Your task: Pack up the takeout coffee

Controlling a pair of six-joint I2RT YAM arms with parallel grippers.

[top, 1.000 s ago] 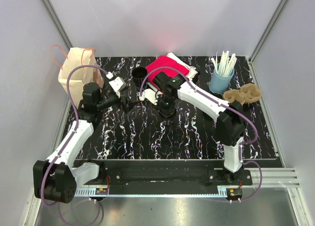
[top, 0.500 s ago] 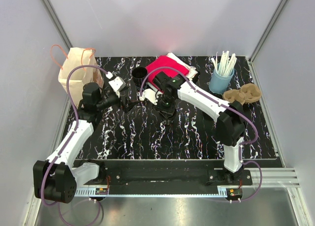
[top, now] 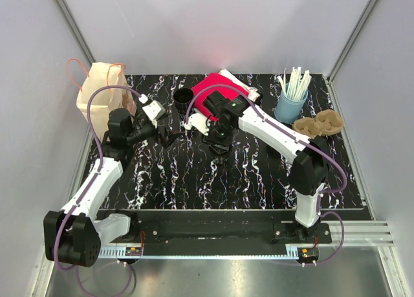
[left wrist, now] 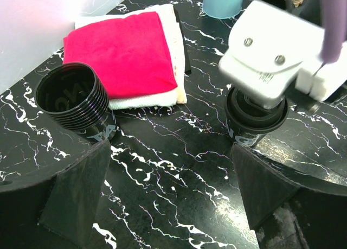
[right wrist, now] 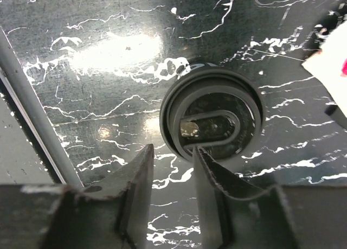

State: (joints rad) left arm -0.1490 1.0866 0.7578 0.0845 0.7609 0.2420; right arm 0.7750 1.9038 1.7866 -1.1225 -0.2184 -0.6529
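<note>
Pale grey walls [top: 213, 25] enclose a black marbled tabletop [top: 194, 174] bearing a lidded cup [right wrist: 214, 110].

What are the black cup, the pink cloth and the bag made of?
The black cup looks like shiny plastic. The pink cloth seems to be soft fabric: folded, dull, no shine. The bag is probably paper: tan, creased and matte.

A black takeout cup [left wrist: 245, 136] stands upright mid-table, capped with a black lid [right wrist: 211, 124] whose oval recess faces up. A stack of nested black cups [left wrist: 73, 100], lidless, stands upright farther back on the left. A tan paper bag [top: 100, 90] with orange handles stands at the far left corner.
</note>
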